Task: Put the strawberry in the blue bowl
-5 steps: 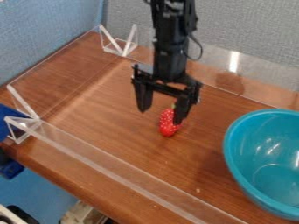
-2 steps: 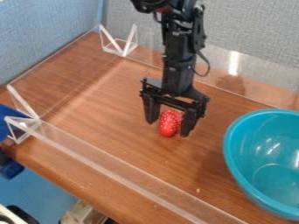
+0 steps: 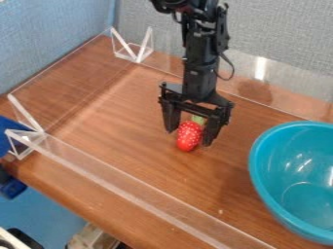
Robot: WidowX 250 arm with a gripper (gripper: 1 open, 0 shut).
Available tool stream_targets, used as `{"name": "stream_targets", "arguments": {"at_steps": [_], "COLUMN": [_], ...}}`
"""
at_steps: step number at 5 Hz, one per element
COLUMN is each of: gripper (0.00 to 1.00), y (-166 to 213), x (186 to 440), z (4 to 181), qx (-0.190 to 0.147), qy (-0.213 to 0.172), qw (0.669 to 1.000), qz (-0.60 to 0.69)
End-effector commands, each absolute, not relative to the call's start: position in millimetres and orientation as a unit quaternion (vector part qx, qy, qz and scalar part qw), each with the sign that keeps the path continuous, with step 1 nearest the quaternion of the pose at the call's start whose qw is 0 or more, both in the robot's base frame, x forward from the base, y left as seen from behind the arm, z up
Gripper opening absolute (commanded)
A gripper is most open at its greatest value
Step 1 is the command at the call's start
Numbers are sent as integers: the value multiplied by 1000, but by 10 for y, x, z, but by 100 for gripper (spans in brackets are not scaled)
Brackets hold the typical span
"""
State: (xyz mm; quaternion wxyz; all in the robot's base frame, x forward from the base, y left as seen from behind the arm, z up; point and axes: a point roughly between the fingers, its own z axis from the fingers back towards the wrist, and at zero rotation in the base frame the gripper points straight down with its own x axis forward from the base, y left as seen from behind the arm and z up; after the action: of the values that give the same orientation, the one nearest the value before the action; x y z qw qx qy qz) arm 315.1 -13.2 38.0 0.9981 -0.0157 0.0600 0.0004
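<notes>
Camera view: wide-open jaws (image 3: 196,119) straddle a strawberry (image 3: 190,135) on a wooden table (image 3: 124,126), gripping nothing visible. Closing too high could squeeze only its leafy top and let the fruit slip before reaching the blue bowl (image 3: 271,185) beside them.

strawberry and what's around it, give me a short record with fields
object: strawberry, red
location: on the wooden table, not in the bowl
gripper: black, open, fingers lowered around the strawberry
held: no lift visible; finger contact can't be told
target: blue bowl, at the right edge of the view, partly cut off
bowl contents: no strawberry in the visible part
</notes>
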Motion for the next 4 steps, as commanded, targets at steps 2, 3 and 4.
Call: {"name": "stream_targets", "arguments": {"at_steps": [2,3,4], "gripper": [100,100,100], "y": [-69,-58,-50], "x": [3304,3314,3323], "z": [555,581,589], "qx": [-15,-14,-14], "qy": [29,27,26], "qw": [999,999,999], "qz": [8,11,14]}}
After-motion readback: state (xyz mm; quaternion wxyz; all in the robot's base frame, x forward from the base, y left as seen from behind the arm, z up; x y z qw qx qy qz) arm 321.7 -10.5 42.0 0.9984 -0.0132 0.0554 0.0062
